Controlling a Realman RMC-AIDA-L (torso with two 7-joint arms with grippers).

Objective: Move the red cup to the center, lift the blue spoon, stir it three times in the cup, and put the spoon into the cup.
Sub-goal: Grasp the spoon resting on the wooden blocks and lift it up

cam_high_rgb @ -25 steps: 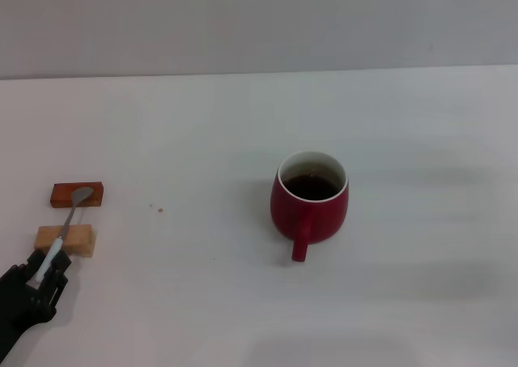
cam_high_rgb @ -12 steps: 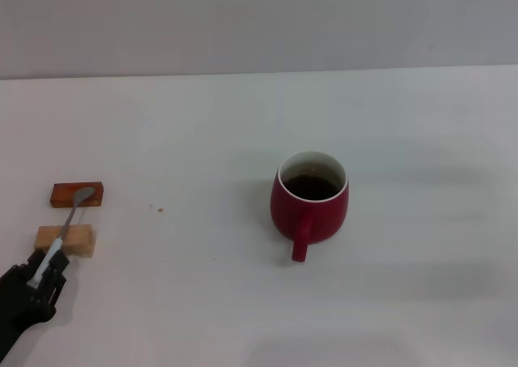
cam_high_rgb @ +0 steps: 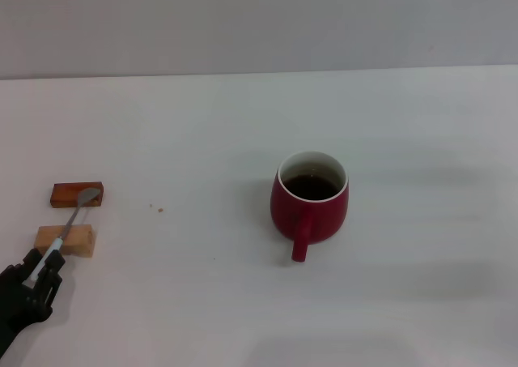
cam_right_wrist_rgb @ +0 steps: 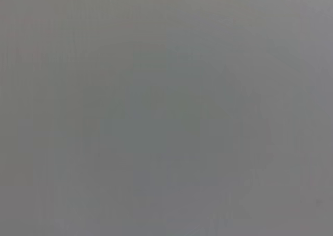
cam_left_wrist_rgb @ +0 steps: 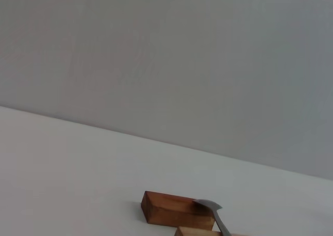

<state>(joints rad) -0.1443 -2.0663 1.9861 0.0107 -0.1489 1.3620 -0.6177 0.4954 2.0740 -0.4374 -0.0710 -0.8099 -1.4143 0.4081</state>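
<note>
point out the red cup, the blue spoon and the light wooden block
red cup [cam_high_rgb: 310, 213], head view, outer front wall
blue spoon [cam_high_rgb: 87, 195], head view, metal bowl
light wooden block [cam_high_rgb: 79, 241], head view, top face

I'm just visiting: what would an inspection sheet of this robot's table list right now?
Surface: white table, a tiny speck on it.
Job's things: red cup mid-table, dark liquid inside, handle toward the robot; blue spoon lying across two wooden blocks.
Clutter: nothing seen beyond the blocks.
Grippers: left gripper at the spoon's handle end, grip unclear; right gripper not in view.
Cables: nothing seen.
Surroundings: plain grey wall.
</note>
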